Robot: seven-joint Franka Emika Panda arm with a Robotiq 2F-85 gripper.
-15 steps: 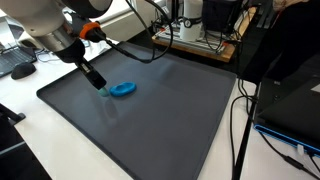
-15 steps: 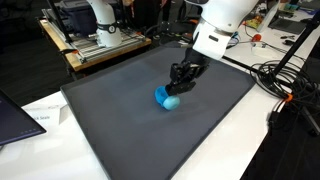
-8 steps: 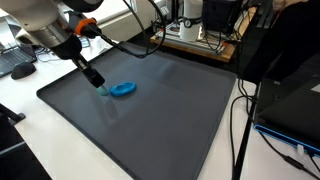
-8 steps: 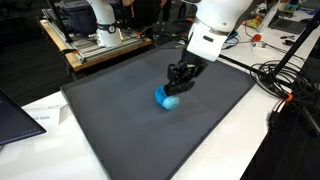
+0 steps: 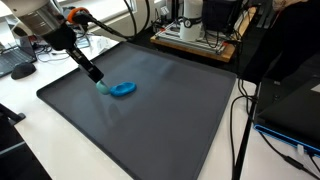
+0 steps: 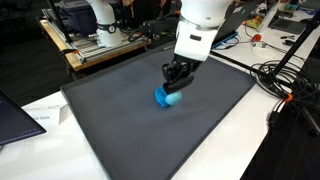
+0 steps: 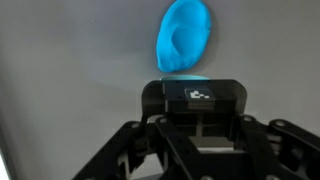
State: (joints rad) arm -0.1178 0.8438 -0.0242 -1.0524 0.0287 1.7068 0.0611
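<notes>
- Clenched fingers (image 5: pixel 99 85), pinching a pale teal rounded object (image 5: pixel 124 90) above the dark grey mat (image 5: pixel 150 125)
- Same grip in an exterior view (image 6: pixel 172 84), fingers tilted over the rounded teal object (image 6: pixel 166 98)
- In the wrist view, black fingers (image 7: pixel 198 95) holding the teal object next to the lower end of the blue object (image 7: pixel 185 35), its hollowed face turned to the camera
- Blue object lying on the mat, well inside all its edges
- White arm (image 6: pixel 195 35) slanting up from the fingers above the mat
- White counter (image 5: pixel 30 115) under the mat, bare along part of its edges
- Black cables (image 6: pixel 285 85) on the counter just beside one mat edge
- Wooden stand (image 6: pixel 100 50) with another white robot (image 6: pixel 95 20) beyond the mat's far edge
- Laptop (image 6: pixel 12 115) near a mat corner
</notes>
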